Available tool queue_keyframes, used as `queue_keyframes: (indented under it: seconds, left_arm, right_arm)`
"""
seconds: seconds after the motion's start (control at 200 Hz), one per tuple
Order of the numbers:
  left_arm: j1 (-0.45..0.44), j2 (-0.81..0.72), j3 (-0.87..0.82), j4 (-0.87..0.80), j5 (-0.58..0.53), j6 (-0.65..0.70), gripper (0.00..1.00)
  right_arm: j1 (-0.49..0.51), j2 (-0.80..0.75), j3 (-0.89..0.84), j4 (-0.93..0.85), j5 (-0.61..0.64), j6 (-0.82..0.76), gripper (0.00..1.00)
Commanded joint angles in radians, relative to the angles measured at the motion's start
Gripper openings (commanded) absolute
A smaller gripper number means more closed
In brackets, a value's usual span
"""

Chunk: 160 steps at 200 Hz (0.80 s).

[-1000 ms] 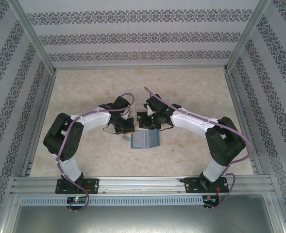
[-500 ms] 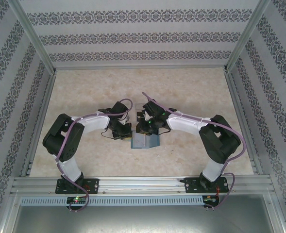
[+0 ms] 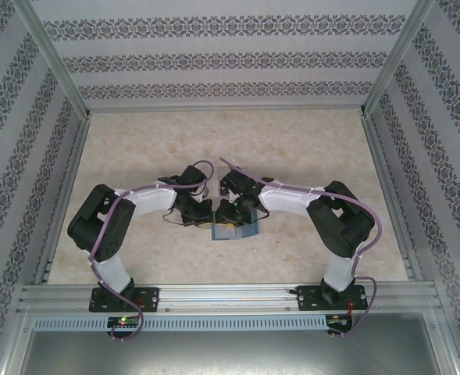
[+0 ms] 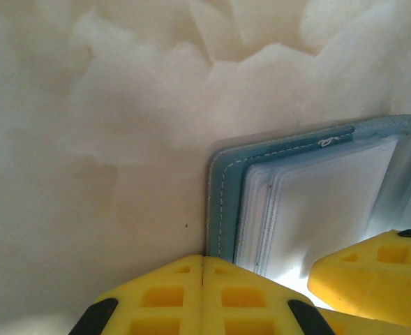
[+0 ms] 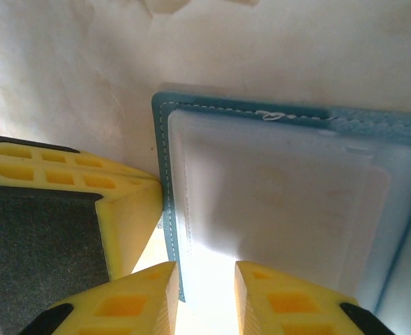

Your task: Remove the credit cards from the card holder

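The card holder point(image 3: 234, 230) is lying open on the bench point(image 3: 136, 156), near the middle and a little toward the near edge, with both arms bending inward over it. Its teal stitched border is framing a stack of clear pockets, and the pale faces of the credit cards point(image 5: 275, 202) are showing through them, tucked inside. The left tool point(image 4: 202, 259) is sitting at the holder's left side with its yellow fingers pressed fully together, nothing visibly pinched between them; in the right wrist view, the tip of one finger is touching the teal edge. The right tool point(image 5: 205, 269) is hanging just above the same end of the holder with its fingers point(image 5: 275, 303) standing a little apart, the gap lying over the border and the bright edge of the pockets. Nothing is visibly clamped in it.
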State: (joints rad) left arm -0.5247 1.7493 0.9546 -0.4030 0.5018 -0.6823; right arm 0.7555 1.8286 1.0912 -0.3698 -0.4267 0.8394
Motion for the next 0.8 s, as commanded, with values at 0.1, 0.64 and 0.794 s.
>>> queue_keyframes:
  seconds: [0.1,0.64,0.794]
  left_arm:
    - [-0.016,-0.022,-0.014,0.01,0.011,-0.002,0.01]
    - [-0.016,-0.017,-0.007,0.006,0.014,0.005,0.01]
    - [-0.016,-0.014,-0.003,0.003,0.016,0.006,0.01]
  right_arm:
    - [0.023,0.028,0.048,-0.108,0.07,-0.02,0.32]
    - [0.054,0.072,0.151,-0.314,0.234,-0.071,0.46]
    - [0.058,0.084,0.164,-0.335,0.249,-0.077,0.48]
